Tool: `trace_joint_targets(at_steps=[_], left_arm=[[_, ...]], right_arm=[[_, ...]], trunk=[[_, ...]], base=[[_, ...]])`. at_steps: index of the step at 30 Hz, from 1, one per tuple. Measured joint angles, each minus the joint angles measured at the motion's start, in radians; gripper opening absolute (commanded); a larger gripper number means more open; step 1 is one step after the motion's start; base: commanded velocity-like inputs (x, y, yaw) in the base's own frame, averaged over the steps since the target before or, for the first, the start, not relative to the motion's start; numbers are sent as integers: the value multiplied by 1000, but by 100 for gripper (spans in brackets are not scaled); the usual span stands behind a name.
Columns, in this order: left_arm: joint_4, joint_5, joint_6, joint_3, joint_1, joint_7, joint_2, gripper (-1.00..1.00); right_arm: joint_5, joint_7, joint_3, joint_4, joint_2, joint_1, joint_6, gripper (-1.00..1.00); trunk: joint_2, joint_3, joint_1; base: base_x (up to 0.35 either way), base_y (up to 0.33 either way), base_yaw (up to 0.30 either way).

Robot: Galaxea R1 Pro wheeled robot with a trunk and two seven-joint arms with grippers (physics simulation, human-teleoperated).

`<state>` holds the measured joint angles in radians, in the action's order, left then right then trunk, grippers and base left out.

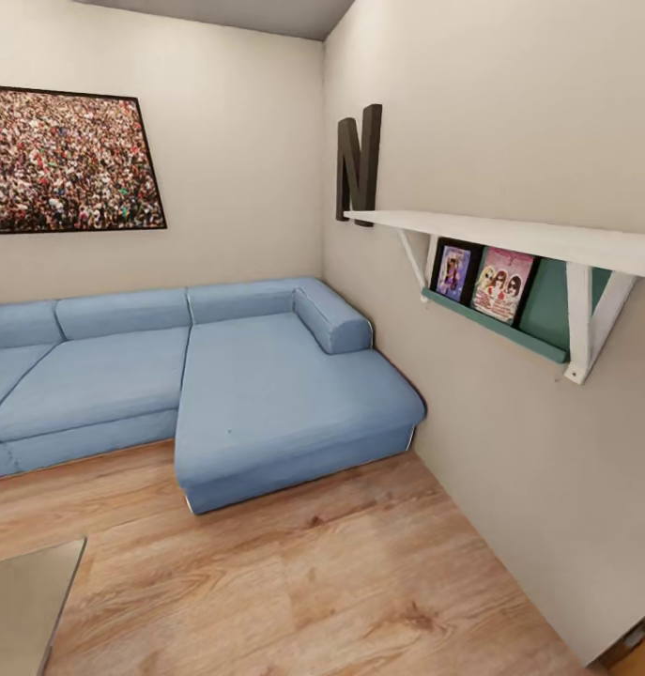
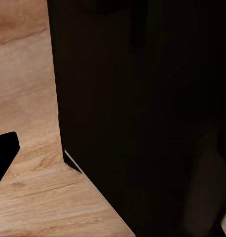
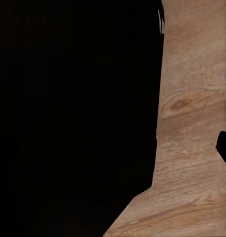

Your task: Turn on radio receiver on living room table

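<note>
The radio receiver is out of view. One corner of the low table [image 1: 20, 601], with a glossy grey-brown top, juts in at the lower left of the head view. The living room's light wood floor [image 1: 313, 582] runs ahead to a blue L-shaped sofa [image 1: 247, 385]. A small black tip [image 2: 3, 154] in the left wrist view, at that picture's edge, may be a finger of my left gripper. A similar black tip [image 3: 224, 148] sits at the edge of the right wrist view. Neither view shows how the jaws stand.
A crowd-pattern picture [image 1: 69, 160] hangs above the sofa. On the right wall are a dark letter N [image 1: 360, 160] and a white shelf [image 1: 510, 237] with framed pictures under it. My dark body [image 2: 142, 108] [image 3: 73, 118] blocks much of both wrist views, above the plank floor.
</note>
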<state>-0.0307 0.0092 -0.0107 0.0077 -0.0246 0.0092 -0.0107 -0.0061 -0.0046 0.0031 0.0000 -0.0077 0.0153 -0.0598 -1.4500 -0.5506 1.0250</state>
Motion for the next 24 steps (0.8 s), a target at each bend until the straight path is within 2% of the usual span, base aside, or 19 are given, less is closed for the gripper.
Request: trace_joint_targets(at_steps=[24], left_arm=[[0,0,0,0,0,0,0,100]], right_arm=[[1,0,0,0,0,0,0,100]], trunk=[[0,-20,0]], base=[[323,0,261]])
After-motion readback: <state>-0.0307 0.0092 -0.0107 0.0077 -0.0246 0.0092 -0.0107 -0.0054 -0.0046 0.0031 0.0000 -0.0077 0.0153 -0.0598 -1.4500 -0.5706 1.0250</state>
